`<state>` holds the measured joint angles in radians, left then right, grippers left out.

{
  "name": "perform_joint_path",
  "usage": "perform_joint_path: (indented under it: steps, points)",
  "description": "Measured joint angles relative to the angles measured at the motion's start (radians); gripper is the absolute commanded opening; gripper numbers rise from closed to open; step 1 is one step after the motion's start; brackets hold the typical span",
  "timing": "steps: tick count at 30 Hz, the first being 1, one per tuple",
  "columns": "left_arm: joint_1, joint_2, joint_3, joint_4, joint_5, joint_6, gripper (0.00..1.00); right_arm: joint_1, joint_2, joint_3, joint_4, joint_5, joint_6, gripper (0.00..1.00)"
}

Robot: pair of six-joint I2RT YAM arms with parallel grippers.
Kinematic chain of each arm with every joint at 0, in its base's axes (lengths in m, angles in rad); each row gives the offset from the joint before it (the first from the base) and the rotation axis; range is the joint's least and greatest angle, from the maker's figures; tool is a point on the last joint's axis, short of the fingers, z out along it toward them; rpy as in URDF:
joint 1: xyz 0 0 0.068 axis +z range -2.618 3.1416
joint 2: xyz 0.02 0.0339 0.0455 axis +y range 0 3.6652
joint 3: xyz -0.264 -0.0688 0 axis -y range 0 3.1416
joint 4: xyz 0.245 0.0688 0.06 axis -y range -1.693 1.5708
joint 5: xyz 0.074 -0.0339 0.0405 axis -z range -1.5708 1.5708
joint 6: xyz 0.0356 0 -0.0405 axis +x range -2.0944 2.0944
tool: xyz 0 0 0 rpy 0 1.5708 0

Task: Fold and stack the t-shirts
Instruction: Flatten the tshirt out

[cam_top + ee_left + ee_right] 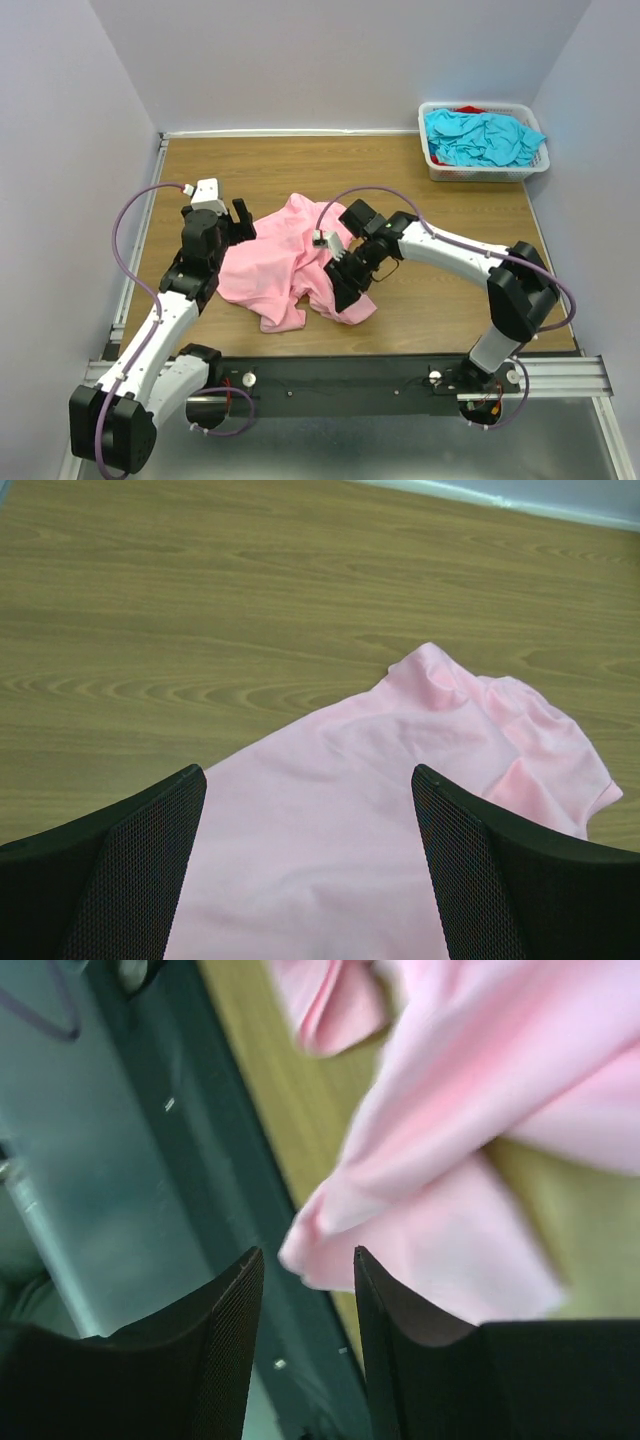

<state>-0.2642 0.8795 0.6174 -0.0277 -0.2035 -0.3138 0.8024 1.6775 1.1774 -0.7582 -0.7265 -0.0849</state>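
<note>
the pink t-shirt (275,265) is seen crumpled in the middle of the wooden table (450,230), between the two arms. nothing else is lying on the wood around it. the white basket (480,175) is parked well apart in the far right corner. it's stuffed with turquoise t-shirts (485,138), and a bit of red cloth (468,107) can be spotted at its back edge.

the left gripper (240,213) is held at the shirt's left edge with its jaws spread wide and nothing between them. the right gripper (343,288) is placed over the shirt's near right part. from the top camera its own body hides the cloth under it, so the jaws can't be read there.

the wrist views fill that in. in the left one, the left gripper (310,775) is shown above flat pink fabric (400,740), with a sleeve bunched up beyond. in the right one, the right gripper (308,1255) is shown with a narrow gap between its jaws. a fold of the shirt (480,1090) is seen just ahead of the tips, and the black rail (200,1110) at the table's near edge runs behind. that view is blurry, so whether the tips are touching the fold can't really be told.
</note>
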Motion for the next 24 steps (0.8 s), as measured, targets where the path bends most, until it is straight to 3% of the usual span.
perform_joint_path:
  steps: [8,15,24]
  points:
    - [0.000,0.034,-0.006,-0.064,-0.012,-0.124,0.82,-0.088,0.108,0.214,0.074,0.278,0.118,0.53]
    - [0.044,0.144,-0.051,-0.078,0.031,-0.234,0.79,-0.123,0.250,0.228,0.246,0.411,0.299,0.54]
    - [0.178,0.419,-0.019,-0.065,0.119,-0.233,0.74,-0.206,0.356,0.229,0.364,0.497,0.384,0.54]
